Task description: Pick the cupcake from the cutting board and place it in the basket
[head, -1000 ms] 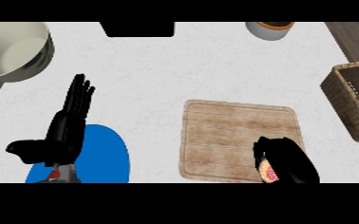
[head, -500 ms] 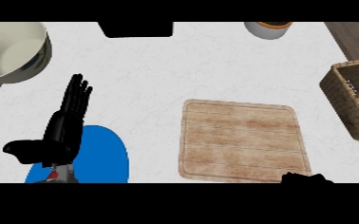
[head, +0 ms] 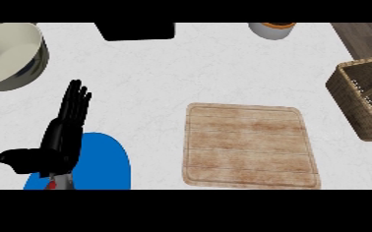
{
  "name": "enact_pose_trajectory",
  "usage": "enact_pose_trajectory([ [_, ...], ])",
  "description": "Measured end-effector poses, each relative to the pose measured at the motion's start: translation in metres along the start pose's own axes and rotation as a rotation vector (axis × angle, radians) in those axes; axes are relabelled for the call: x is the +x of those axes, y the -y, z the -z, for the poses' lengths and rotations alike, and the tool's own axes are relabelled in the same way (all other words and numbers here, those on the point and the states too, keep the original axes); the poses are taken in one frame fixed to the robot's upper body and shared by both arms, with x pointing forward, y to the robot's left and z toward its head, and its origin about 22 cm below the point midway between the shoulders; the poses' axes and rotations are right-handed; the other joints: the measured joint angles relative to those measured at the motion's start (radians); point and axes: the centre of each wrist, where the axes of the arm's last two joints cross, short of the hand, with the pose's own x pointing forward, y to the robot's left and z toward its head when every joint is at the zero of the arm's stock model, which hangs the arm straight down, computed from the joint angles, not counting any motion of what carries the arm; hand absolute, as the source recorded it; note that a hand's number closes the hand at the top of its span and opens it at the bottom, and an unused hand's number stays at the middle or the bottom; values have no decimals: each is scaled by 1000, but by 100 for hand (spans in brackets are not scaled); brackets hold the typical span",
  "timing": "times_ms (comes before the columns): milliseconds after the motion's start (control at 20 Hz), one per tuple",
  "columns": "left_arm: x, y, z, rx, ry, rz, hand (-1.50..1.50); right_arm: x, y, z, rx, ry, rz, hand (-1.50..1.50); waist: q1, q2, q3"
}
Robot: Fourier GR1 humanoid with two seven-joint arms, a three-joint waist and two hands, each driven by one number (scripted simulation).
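Currently left hand rests at lower left, fingers straight and together, thumb out, over a round blue plate. Right hand and cupcake not visible. Grained wooden board bare; woven basket at right edge.

Glossy black left hand with slender segmented fingers, red-and-grey wrist.

The cutting board lies between the plate at left and the basket at right.
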Motion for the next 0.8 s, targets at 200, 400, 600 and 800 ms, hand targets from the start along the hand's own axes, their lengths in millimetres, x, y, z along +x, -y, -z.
enact_pose_trajectory([
  [200, 0, -2, -2, 4, 7, 5, 0, -4, 13, -7, -23, -14, 27, 150, -2, 0, -1],
  [400, 2, -2, -3, 1, 3, -1, 0, -11, 31, -17, -56, -83, 49, 150, -3, 1, -2],
  [600, 2, -2, -2, -4, 9, 4, 0, -17, 66, -24, -123, -144, 36, 150, 6, 4, -2],
  [800, 2, 0, 5, -18, 7, 2, 0, -13, 113, -26, -190, -168, -44, 150, 17, 6, -2],
])
